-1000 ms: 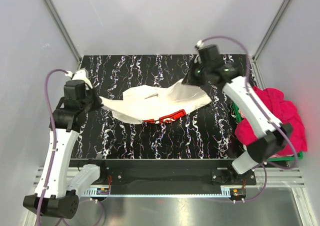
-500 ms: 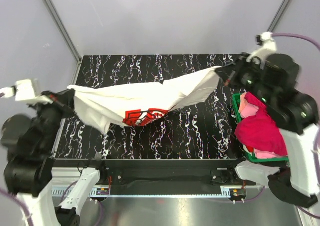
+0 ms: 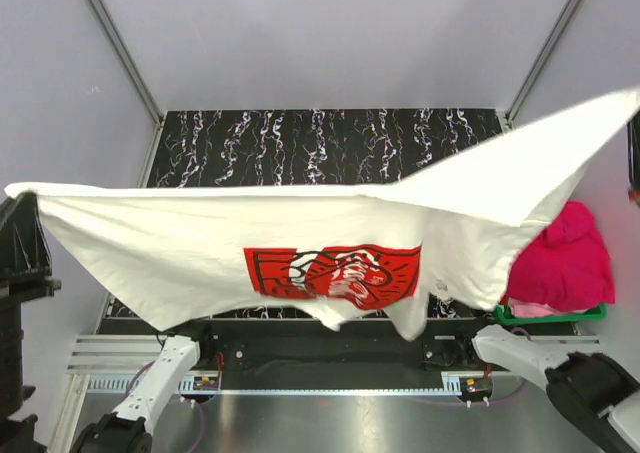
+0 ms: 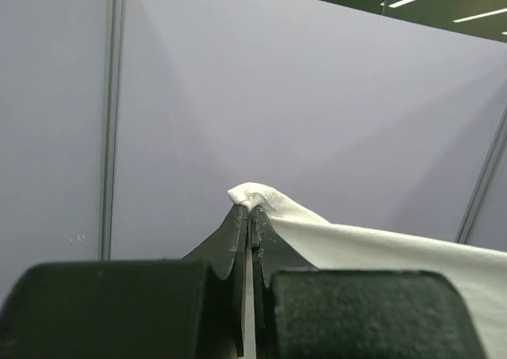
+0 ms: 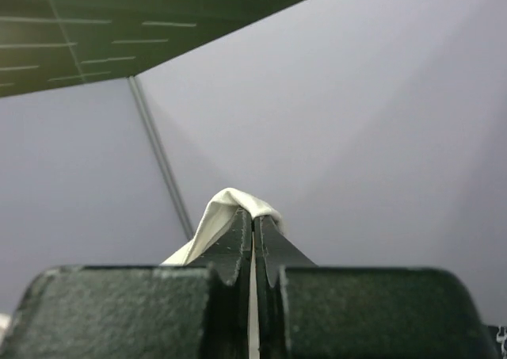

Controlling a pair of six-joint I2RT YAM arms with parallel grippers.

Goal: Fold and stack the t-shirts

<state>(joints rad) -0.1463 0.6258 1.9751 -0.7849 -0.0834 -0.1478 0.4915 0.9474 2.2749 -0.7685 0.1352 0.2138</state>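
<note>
White t-shirt [image 3: 200, 243] lifted off surface [image 3: 300, 138] since earlier, stretched wide aloft, left end effector [image 4: 250, 213] clamped on one corner, right end effector [image 5: 253, 221] clamped on other

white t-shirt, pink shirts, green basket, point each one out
white t-shirt [image 3: 150, 243], top external view, plain cloth left of the red print
pink shirts [image 3: 572, 258], top external view, middle of the heap
green basket [image 3: 565, 316], top external view, its near rim below the heap
</note>
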